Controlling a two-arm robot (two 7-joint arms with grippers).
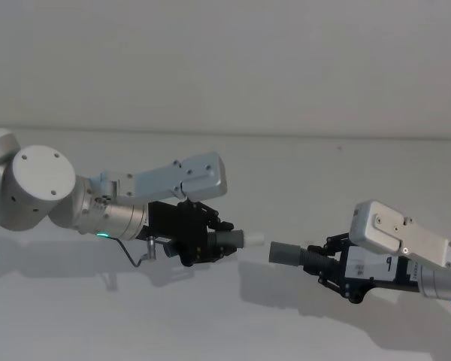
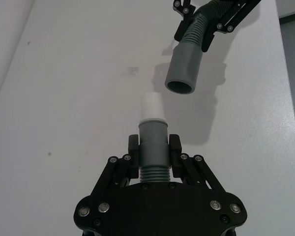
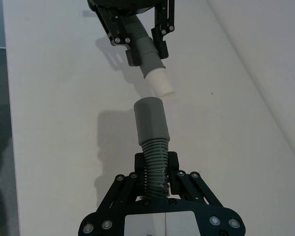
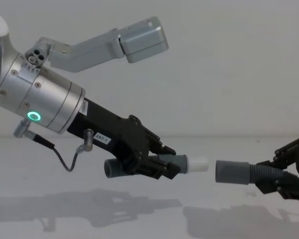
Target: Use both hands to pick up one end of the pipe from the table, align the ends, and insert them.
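Observation:
Both pipe pieces hang above the table (image 1: 301,162). My left gripper (image 1: 214,239) (image 2: 154,147) (image 4: 164,162) is shut on the grey collar of one pipe piece (image 2: 153,147), whose white spigot tip (image 1: 254,238) (image 4: 198,165) (image 3: 162,82) points right. My right gripper (image 1: 323,265) (image 3: 156,164) is shut on the ribbed part of the other pipe piece (image 3: 154,157), whose grey socket collar (image 1: 285,253) (image 4: 232,172) (image 2: 184,66) faces left. A small gap separates tip and socket. The socket sits slightly lower than the tip in the head view.
The pale table runs under both arms, with their shadows on it. A plain wall (image 1: 225,60) stands behind. A thin cable (image 4: 65,157) loops under the left wrist.

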